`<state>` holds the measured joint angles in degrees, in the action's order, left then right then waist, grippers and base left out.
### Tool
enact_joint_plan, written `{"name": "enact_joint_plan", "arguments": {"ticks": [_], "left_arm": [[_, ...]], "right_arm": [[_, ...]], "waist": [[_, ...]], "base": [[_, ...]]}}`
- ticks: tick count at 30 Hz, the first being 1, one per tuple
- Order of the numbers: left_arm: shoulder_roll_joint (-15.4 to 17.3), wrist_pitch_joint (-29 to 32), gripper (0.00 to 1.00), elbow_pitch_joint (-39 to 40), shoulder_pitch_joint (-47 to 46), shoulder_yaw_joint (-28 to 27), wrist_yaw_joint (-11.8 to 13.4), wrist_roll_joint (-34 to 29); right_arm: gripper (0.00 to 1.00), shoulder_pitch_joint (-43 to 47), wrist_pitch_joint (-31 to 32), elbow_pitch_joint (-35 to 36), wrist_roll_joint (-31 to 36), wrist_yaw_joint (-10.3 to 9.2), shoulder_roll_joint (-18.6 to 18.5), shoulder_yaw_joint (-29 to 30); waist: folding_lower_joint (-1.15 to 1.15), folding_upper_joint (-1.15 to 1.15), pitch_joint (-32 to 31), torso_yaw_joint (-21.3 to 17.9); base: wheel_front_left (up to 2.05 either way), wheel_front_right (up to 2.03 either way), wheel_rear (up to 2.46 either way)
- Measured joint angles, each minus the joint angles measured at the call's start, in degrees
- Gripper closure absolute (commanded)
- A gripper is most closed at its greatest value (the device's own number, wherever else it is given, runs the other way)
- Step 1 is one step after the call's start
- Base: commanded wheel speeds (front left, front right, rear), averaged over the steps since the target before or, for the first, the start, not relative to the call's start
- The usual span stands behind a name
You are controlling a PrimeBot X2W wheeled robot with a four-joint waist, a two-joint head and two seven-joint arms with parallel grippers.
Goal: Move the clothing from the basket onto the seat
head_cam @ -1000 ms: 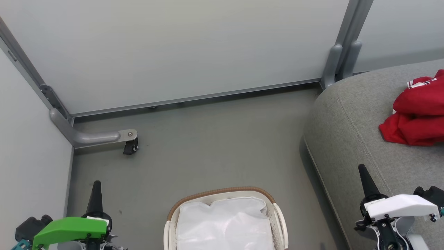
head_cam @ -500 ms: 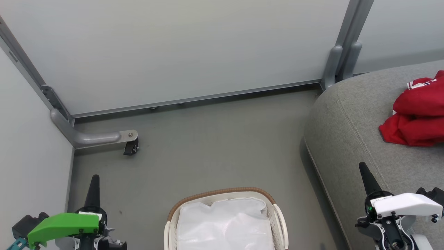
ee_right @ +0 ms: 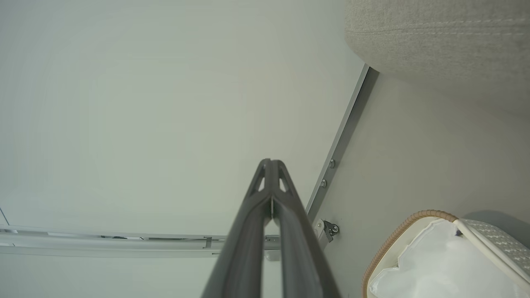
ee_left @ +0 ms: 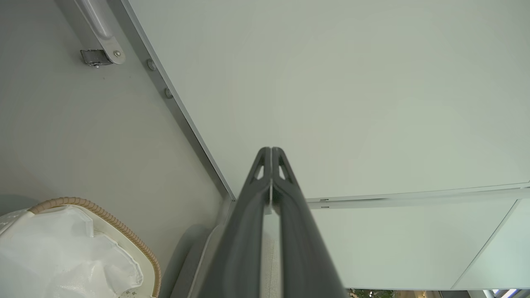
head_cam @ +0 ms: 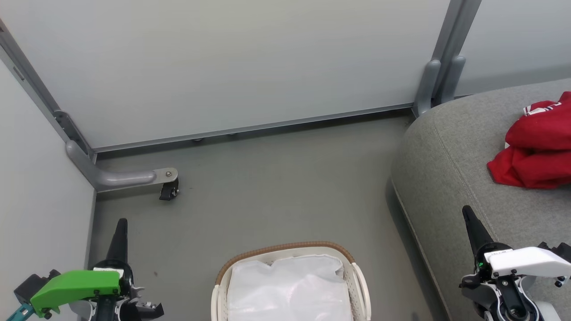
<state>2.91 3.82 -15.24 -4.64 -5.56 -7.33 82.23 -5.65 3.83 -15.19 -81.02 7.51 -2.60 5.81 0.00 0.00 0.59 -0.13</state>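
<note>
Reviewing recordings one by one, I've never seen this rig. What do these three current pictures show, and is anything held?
This is a wheeled two-armed robot. The head view looks down from its head: left gripper, green-covered, lower left; right gripper, white-covered, lower right. Each wrist view looks along one gripper's two dark fingers, pressed together, holding nothing. On the grey floor stands an oval white plastic basket with a brown woven rim, a white liner sheet inside. The bright red garment with white trim lies on the large grey fabric seat.
</note>
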Motion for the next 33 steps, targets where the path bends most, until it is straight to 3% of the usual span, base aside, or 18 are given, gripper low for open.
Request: {"name": "enact_joint_plan", "arguments": {"ticks": [25, 33], "left_arm": [[0.0, 2.7, 1.00, 1.1, -1.1, -0.9, 0.0, 9.5], [0.0, 2.7, 1.00, 1.2, -1.3, -0.9, 0.0, 10.1]], "right_arm": [[1.00, -0.3, 2.6, 1.0, -10.7, -0.01, -0.1, 0.6], [1.00, -0.3, 2.7, 1.1, -11.3, -0.01, -0.1, 0.7]], "waist": [[0.00, 0.00, -0.4, 0.1], [0.00, 0.00, -0.4, 0.1]], "base": [[0.00, 0.00, 0.00], [0.00, 0.00, 0.00]]}}
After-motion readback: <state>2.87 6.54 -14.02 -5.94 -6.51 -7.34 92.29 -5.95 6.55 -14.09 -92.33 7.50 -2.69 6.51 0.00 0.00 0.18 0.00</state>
